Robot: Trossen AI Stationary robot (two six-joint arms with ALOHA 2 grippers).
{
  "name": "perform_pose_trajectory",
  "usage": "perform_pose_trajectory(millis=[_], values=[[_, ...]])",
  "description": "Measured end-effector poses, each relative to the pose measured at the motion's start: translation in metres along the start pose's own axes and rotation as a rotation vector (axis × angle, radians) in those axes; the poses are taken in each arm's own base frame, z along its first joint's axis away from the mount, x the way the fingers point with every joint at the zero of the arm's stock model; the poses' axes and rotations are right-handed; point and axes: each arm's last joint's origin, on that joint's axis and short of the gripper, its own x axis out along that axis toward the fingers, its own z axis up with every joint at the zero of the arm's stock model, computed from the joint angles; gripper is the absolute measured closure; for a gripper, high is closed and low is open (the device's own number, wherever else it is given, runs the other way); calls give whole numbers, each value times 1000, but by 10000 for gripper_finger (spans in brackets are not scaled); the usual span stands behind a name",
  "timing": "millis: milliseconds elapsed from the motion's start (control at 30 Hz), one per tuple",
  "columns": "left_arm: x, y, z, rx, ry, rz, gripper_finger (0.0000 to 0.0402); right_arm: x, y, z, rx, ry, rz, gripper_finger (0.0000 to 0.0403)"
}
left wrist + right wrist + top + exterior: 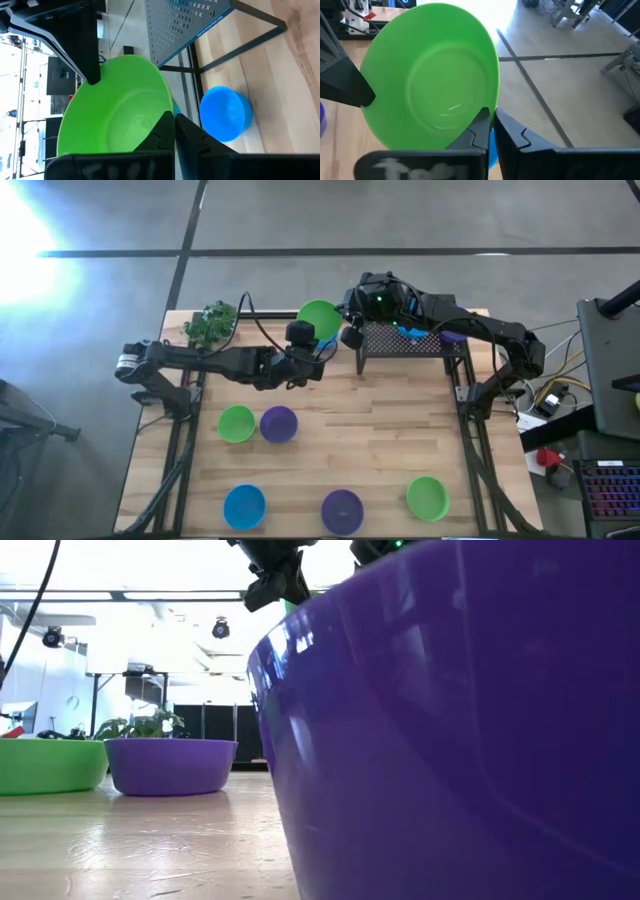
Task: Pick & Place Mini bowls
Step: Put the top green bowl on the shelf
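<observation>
A bright green mini bowl [320, 318] was held tipped on edge above the back of the table [390, 430], between the two arms, with both tools clamped on its rim. The left tool [322, 348] pinched the rim from the table's middle, its fingers [167, 131] closed over the edge in the left wrist view. The right tool [350, 330] had closed its fingers [485, 125] on the opposite side of the same rim, just beside a dark perforated metal stand [405, 340]. A blue bowl [225, 113] sat on the table near the stand's legs. Further forward, a green bowl [237, 423] and a purple bowl [279, 424] stood side by side, touching or nearly so. Along the front edge, well apart from one another, were another blue bowl [244, 506], a purple bowl [342, 510] and a green bowl [427, 497]. A small leafy plant [210, 324] stood at the back left corner.
</observation>
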Motion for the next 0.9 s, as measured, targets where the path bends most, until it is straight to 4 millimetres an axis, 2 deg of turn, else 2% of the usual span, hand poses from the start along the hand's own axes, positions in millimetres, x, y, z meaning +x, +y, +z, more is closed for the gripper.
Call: perform_pose_trajectory(millis=[233,600,900], values=[[0,0,0,1,0,0,401,0,0,2,8,-16,-3,387],[0,1,0,3,2,4,401,0,-2,3,43,-34,-19,310],[0,2,1,1,7,21,401,2,-10,1,174,-33,-38,292]])
